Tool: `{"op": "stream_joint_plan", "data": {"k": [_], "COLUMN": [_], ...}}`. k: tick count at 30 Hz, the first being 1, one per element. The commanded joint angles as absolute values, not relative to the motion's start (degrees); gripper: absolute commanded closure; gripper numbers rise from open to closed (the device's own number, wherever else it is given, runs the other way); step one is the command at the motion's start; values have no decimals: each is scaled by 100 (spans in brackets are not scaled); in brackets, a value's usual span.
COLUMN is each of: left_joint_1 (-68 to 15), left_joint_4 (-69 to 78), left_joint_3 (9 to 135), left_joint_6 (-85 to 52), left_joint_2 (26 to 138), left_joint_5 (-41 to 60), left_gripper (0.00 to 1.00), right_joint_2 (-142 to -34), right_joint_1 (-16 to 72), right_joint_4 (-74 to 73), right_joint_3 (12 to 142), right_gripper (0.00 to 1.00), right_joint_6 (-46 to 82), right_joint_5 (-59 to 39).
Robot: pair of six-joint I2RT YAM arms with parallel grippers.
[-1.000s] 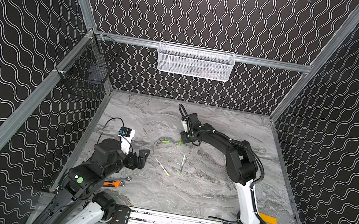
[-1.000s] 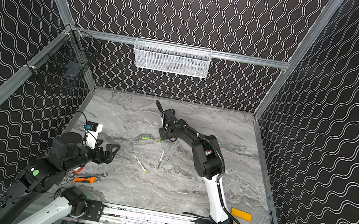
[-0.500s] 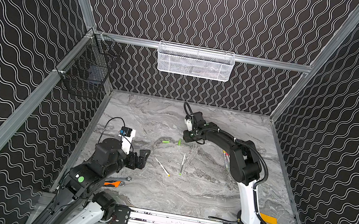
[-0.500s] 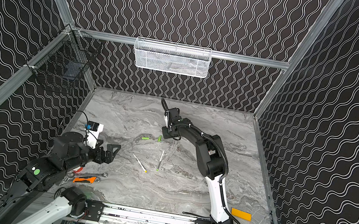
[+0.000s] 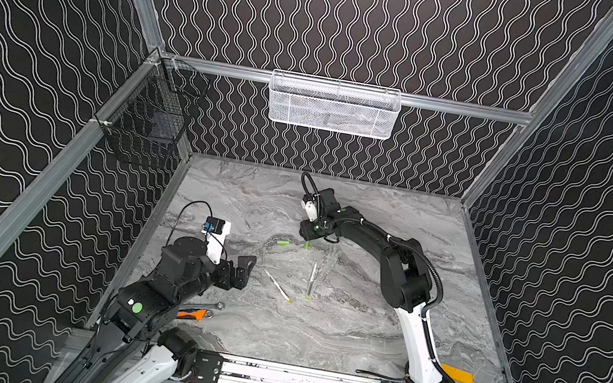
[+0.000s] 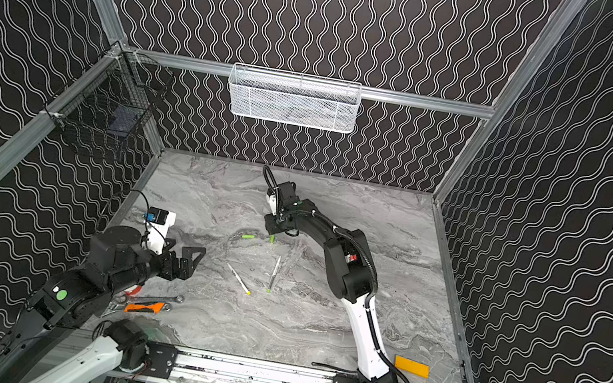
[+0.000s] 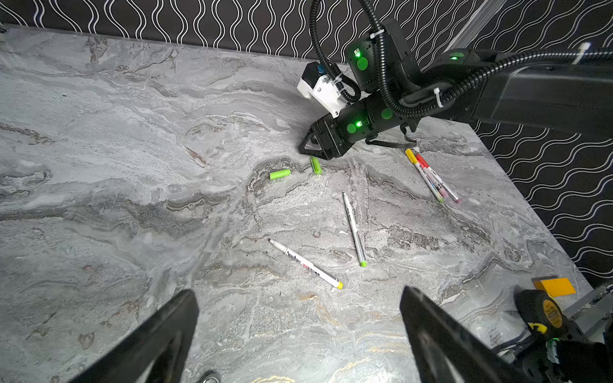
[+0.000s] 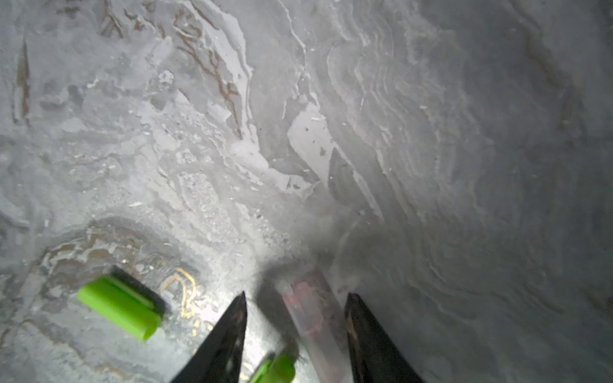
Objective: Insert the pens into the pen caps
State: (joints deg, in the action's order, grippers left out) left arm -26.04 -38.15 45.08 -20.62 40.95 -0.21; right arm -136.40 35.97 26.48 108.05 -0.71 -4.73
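Right pincer (image 8: 297, 295): jaws part-way apart about a blurred pale shape (image 8: 313, 318); gripped or not, I cannot tell; one green cap (image 7: 315, 165) at its tips; green-ended pen (image 7: 354, 228) and yellow-ended pen (image 7: 306, 263) uncapped on the table (image 7: 132, 199); left pincer (image 7: 297, 291) wide, empty. Step, I judge: fetching a cap; next, centre over it, close.
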Motion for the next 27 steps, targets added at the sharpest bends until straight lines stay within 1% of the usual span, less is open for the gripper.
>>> {"op": "stream_joint_plan", "data": {"k": [1, 5, 9, 18, 22, 24, 27], "left_joint_1": [-2591, -2585, -2582, -2584, -2579, -2576, -2580], "left_joint_4": [-3533, -3515, -3496, -3472, -3402, -3360, -3367], "left_joint_3": [4519, 4511, 4514, 4504, 4470, 4465, 4465], "left_joint_6": [-1992, -1993, -1991, -2005, -2024, -2059, -2069], "left_joint_2": [4118, 4123, 4140, 4131, 4162, 4190, 4193], "left_joint_5": [-21, -9, 6, 60, 121, 183, 189], "left_gripper": [1, 1, 1, 1, 1, 1, 1], "right_joint_2": [-13540, -13270, -13068, -12316, -12183, -12162, -12109], "right_joint_1": [3604, 3602, 3612, 3820, 3858, 3852, 3826], "right_joint_4": [3222, 3296, 3449, 3364, 3279, 3323, 3397], "right_joint_3": [10424, 9937, 9608, 8649, 8493, 8554, 8692], "right_gripper": [49, 49, 50, 51, 51, 51, 51], "right_joint_6": [-143, -210, -244, -254, -86, 2, 109], "right_joint_5": [-52, 346, 546, 483, 505, 613, 506]}}
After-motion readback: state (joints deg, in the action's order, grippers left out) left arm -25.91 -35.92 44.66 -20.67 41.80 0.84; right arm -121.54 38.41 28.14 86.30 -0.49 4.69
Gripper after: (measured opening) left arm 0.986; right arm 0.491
